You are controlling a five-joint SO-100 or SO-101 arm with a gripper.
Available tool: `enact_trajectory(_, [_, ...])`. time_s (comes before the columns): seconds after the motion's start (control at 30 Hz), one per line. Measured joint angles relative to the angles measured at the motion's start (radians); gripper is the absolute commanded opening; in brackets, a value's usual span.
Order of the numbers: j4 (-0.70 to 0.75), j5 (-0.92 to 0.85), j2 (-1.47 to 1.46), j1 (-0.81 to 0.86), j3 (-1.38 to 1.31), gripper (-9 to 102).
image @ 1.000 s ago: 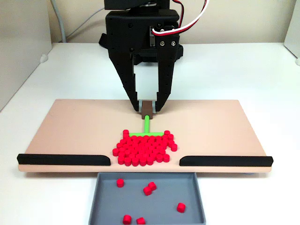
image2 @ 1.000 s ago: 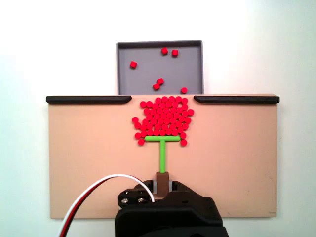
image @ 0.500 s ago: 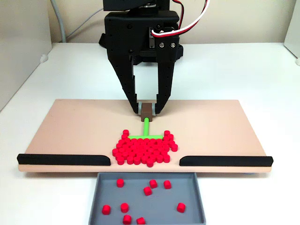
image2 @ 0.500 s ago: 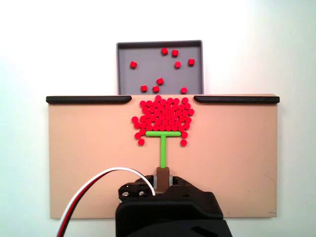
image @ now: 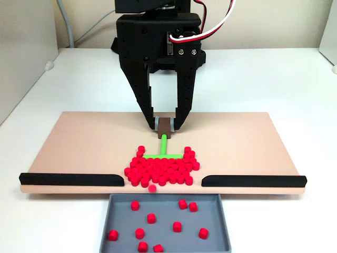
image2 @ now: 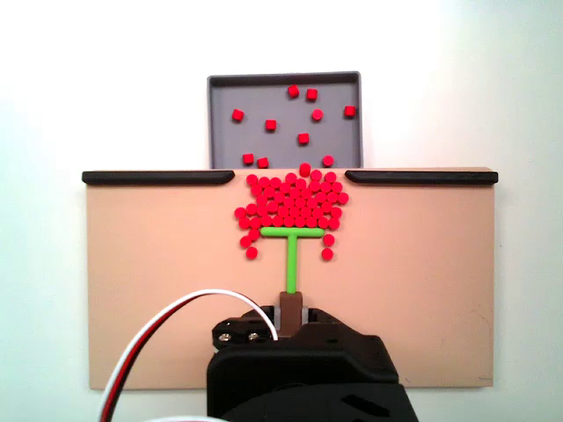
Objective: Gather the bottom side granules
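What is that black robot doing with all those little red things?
The gripper is shut on the brown handle of the green T-shaped tool. The tool's bar sits behind a pile of the granules on the tan board. The pile lies at the gap between the two black rails. Some granules already lie in the grey tray, and one sits right at the board's edge.

Red granules (image: pixel 160 168), green tool (image: pixel 163 147)
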Motion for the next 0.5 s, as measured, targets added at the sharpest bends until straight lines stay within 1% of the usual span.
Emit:
enact_trajectory(0.27, [0.0,0.058,0.041,-0.02,0.003,0])
enact_trajectory(0.5, [0.104,0.072,0.135,-0.032,-0.023,0])
